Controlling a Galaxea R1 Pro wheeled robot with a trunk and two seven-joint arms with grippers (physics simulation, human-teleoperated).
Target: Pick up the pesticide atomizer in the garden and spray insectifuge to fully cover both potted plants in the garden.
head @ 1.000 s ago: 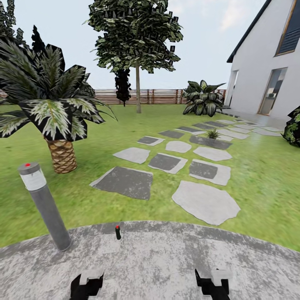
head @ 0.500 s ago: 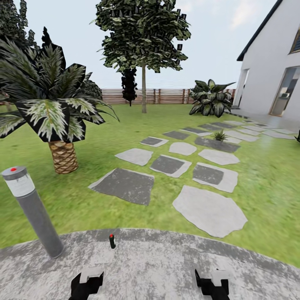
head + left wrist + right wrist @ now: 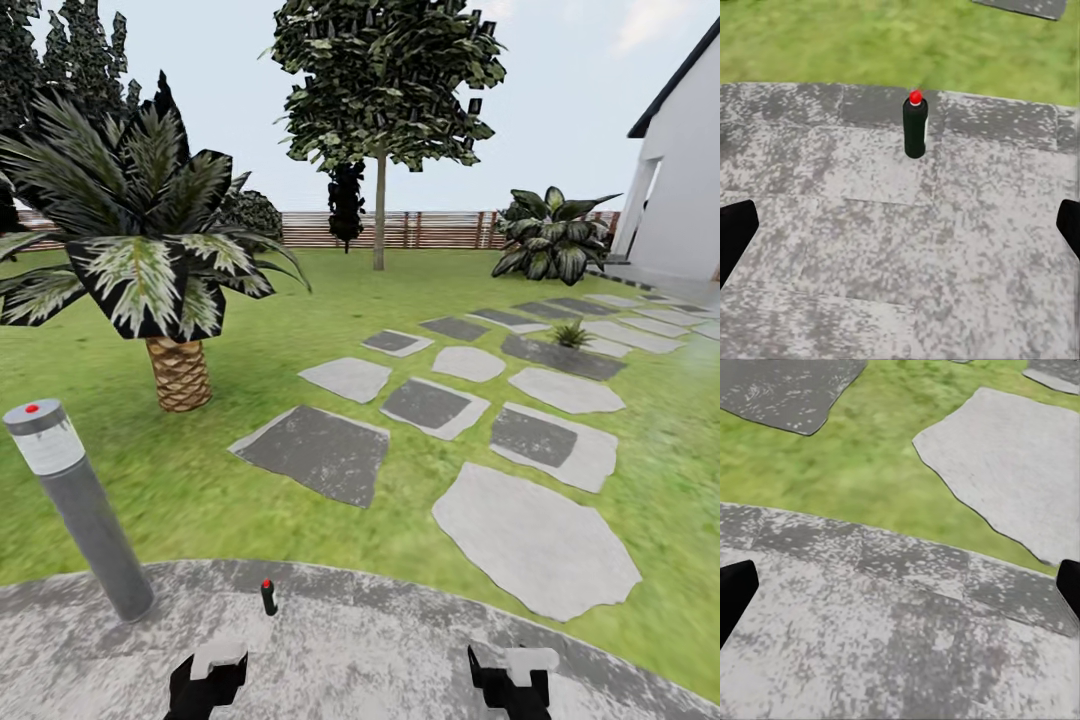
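Left gripper [image 3: 208, 680]: low at the near edge of the head view, over the patio [image 3: 400, 650]; fingers spread wide at the two sides of the left wrist view, nothing between them. Empty.

Right gripper [image 3: 512, 680]: same height, same spread in its own wrist view, over bare paving near the patio's grass edge. Empty.

Atomizer [image 3: 268, 597]: slim dark bottle, red-tipped top, upright on the patio near its far edge, ahead of the left gripper and apart from it. In the left wrist view the atomizer [image 3: 915, 125] stands roughly midway between the fingers but well beyond their tips.

Lamp [image 3: 75, 510]: grey bollard, left of the atomizer, at the patio's rim.

Change over the last second: whole head view has swung left. House [image 3: 680, 190] has slid to the right border, palm [image 3: 150, 250] and tree [image 3: 385, 90] have shifted right, stepping stones [image 3: 535, 540] likewise. Camera motion, not motion of the things. Atomizer has dropped slightly lower in view, so the robot appears a little nearer to it.

Potted plants: none identifiable with confidence; a small grassy tuft [image 3: 571, 334] sits among the far stones.

Status, by judgement: approach phase, pickup not begun. Left arm is the better placed; needs further closing in before a grasp.
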